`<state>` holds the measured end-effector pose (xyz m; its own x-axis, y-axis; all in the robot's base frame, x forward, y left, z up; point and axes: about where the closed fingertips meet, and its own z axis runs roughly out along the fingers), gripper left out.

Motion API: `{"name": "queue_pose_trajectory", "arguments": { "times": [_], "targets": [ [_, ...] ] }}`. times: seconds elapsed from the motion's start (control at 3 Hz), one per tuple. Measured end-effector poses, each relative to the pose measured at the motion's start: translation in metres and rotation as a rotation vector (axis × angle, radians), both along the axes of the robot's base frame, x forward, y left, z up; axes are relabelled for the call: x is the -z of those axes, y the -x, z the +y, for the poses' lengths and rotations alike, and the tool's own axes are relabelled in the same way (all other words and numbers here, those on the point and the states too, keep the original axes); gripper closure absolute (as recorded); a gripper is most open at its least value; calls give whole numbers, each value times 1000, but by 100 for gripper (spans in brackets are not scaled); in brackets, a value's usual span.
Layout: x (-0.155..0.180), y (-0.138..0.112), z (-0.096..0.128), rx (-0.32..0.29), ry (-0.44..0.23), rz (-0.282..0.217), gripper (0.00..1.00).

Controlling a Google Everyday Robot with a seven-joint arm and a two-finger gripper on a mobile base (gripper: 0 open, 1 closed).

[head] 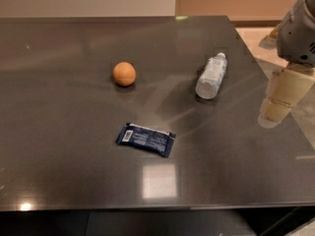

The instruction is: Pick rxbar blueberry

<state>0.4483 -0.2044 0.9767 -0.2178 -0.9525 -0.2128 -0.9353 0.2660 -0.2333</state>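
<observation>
The rxbar blueberry (145,139) is a small flat dark-blue wrapper with white print and a white barcode patch at its left end. It lies flat on the dark table (59,132), in the front middle. My gripper (276,109) is at the right edge of the view, a cream-coloured end below a grey arm segment (300,31). It hangs over the table's right side, far to the right of the bar and not touching it.
An orange ball (124,73) sits behind and left of the bar. A clear plastic bottle (211,76) lies on its side at the back right, between the bar and my arm. The table's right edge runs just under my arm.
</observation>
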Motion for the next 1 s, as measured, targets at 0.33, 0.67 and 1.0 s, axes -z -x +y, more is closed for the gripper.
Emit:
{"name": "queue_pose_trajectory", "arguments": {
  "times": [0.33, 0.67, 1.0],
  "targets": [
    [6, -20, 24, -16, -22, 24, 0],
    [17, -38, 56, -44, -44, 43, 0],
    [32, -53, 87, -70, -51, 56, 0]
  ]
}}
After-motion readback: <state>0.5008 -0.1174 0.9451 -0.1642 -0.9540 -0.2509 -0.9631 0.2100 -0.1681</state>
